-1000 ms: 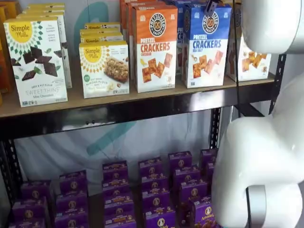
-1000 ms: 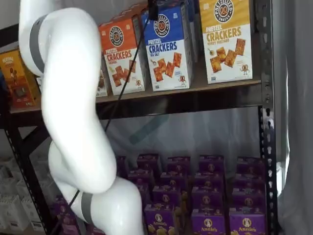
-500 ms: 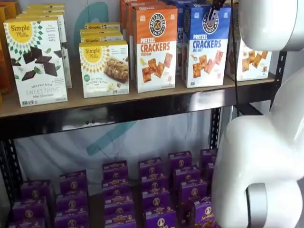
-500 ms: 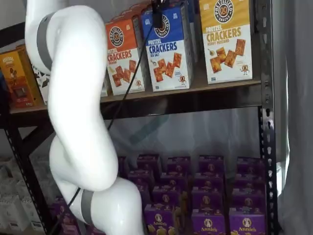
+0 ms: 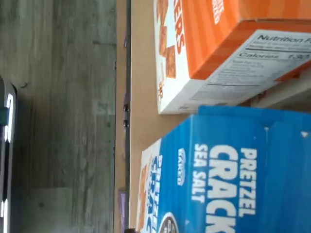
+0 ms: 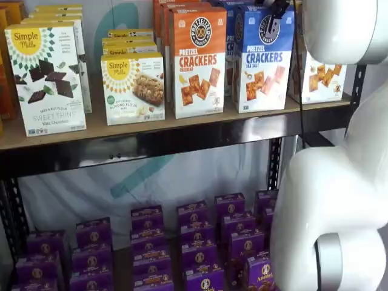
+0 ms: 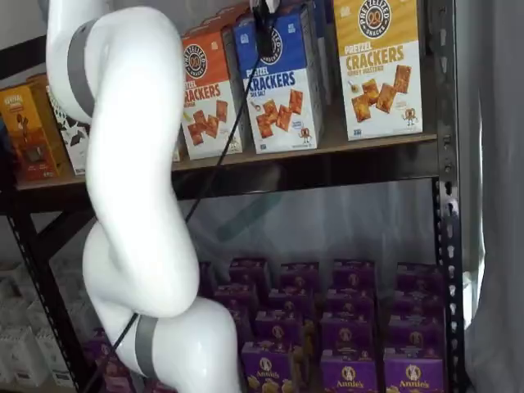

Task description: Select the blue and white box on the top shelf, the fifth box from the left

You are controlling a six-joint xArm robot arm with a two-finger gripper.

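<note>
The blue and white box [image 6: 262,66] stands on the top shelf [image 6: 151,145] between an orange-topped box and a yellow-topped box. It shows in both shelf views [image 7: 282,90]. The wrist view shows it close up [image 5: 233,179], with "PRETZEL" and "SEA SALT" lettering. My gripper [image 6: 276,13] hangs from the view's top edge as black fingers in front of the box's upper front, with a cable beside them. In a shelf view it [image 7: 264,33] overlaps the round logo. No gap between the fingers shows.
The orange cheddar box [image 6: 197,60] stands just left of the blue one, and the yellow-topped cracker box [image 7: 378,65] to its right. Simple Mills boxes [image 6: 45,76] fill the shelf's left. Purple boxes [image 6: 194,242] sit on the lower level. My white arm [image 7: 131,164] blocks part of the shelves.
The black fingers have come down and in, from the blue box's top edge to over its logo. The arm has shifted slightly with them.
</note>
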